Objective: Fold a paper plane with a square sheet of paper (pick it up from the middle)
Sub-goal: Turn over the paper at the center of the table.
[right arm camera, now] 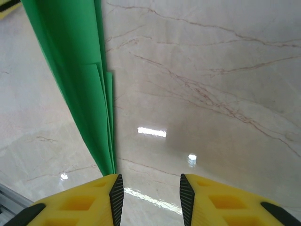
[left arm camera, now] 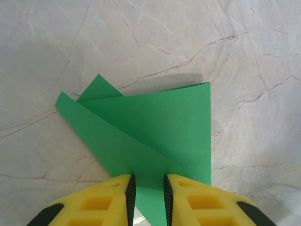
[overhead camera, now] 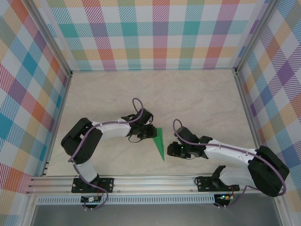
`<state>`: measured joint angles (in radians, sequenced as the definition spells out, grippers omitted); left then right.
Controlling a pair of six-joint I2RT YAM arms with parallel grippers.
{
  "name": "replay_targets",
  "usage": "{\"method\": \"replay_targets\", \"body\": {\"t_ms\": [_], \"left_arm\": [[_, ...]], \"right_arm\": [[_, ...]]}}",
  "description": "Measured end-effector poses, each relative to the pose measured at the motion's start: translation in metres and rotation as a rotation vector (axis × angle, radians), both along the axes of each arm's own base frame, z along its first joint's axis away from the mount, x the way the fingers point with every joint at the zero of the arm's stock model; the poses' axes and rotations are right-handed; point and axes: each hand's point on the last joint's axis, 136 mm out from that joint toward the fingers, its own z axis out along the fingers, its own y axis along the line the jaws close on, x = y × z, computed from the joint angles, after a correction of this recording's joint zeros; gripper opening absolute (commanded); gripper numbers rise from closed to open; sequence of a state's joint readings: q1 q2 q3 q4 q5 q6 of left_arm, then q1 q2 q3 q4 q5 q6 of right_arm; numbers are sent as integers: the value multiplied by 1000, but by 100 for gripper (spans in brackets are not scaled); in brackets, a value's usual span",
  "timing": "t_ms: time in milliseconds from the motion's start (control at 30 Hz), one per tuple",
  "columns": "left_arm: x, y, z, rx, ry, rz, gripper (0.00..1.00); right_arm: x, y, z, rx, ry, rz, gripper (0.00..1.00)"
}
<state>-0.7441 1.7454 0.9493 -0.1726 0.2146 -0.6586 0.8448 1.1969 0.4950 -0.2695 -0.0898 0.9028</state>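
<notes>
From above, one green paper plane [overhead camera: 159,143] lies mid-surface [overhead camera: 197,94] as a narrow triangle, its point toward 6 o'clock. There are two grippers: the left gripper [overhead camera: 149,133] is at the plane's 10 o'clock and the right gripper [overhead camera: 173,149] at its 4 o'clock.

The left wrist view adds overlapping folded layers [left arm camera: 155,127]. The plane runs into the slim gap of the left gripper [left arm camera: 149,188], and I cannot tell if it is pinched.

The right wrist view shows stacked paper edges [right arm camera: 70,70] meeting one finger. The right gripper [right arm camera: 151,188] stands apart, with bare surface between its fingers.
</notes>
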Motion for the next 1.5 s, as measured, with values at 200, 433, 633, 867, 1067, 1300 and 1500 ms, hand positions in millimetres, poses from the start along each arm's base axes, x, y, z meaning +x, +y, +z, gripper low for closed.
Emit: {"method": "replay_targets", "body": {"t_ms": [200, 433, 633, 867, 1067, 1300, 1500], "left_arm": [[-2, 2, -1, 7, 11, 3, 34], [-5, 12, 21, 26, -1, 57, 64], [-14, 3, 44, 90, -11, 113, 77], [-23, -29, 53, 204, -25, 112, 72], [-32, -9, 37, 315, 19, 160, 68], [-34, 3, 34, 360, 27, 202, 42], [-36, 12, 26, 381, 36, 221, 17]], "right_arm": [[19, 18, 12, 115, -18, -41, 39], [20, 12, -3, 109, 27, -98, 41], [17, 3, -5, 93, 31, -130, 45], [20, -2, 5, 99, 0, -148, 48], [20, -6, 6, 89, -2, -158, 49], [20, -5, 6, 93, -5, -153, 52], [19, 2, 8, 109, -5, -102, 54]]}}
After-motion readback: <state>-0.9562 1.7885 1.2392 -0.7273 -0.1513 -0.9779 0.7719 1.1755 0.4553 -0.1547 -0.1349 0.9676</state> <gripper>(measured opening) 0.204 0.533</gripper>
